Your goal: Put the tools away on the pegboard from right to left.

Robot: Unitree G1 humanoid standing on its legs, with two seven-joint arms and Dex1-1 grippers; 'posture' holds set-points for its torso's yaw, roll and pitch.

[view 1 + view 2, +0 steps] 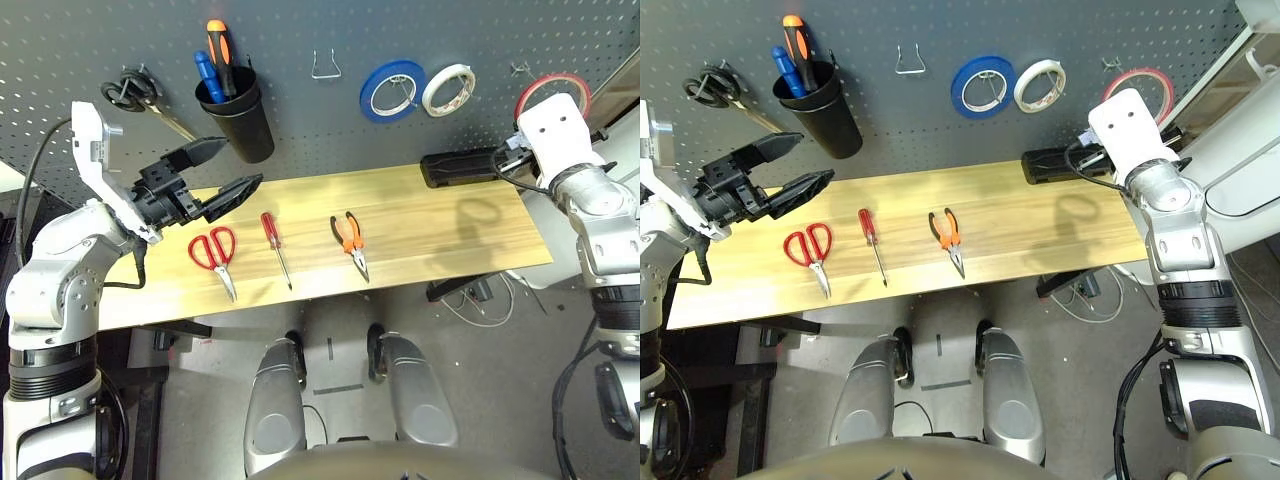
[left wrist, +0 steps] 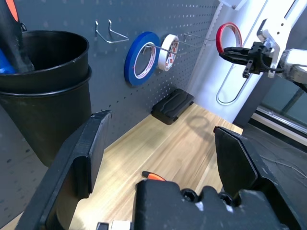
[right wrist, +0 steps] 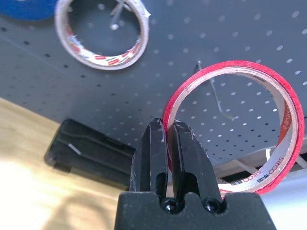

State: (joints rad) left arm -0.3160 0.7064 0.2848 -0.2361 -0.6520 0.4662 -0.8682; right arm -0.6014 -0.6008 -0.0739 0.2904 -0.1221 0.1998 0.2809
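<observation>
From the head cameras, the left hand [image 1: 222, 170] hangs spread wide and empty above the left end of the bench [image 1: 450, 235], just in front of the black cup [image 1: 240, 118] on the pegboard [image 1: 300, 40]. The red-handled scissors [image 1: 215, 255], the screwdriver [image 1: 273, 240] and the pliers [image 1: 350, 240] lie in a row on the wood. Far right, the right hand [image 1: 1095, 150] holds the red tape ring [image 1: 550, 92] up against the board.

The left wrist camera shows its fingers [image 2: 86, 153] well apart, with nothing between them.

The right wrist camera shows its fingers [image 3: 156, 148] clenched on the ring's rim [image 3: 225, 72], near a thin metal hook [image 3: 216, 100].
</observation>
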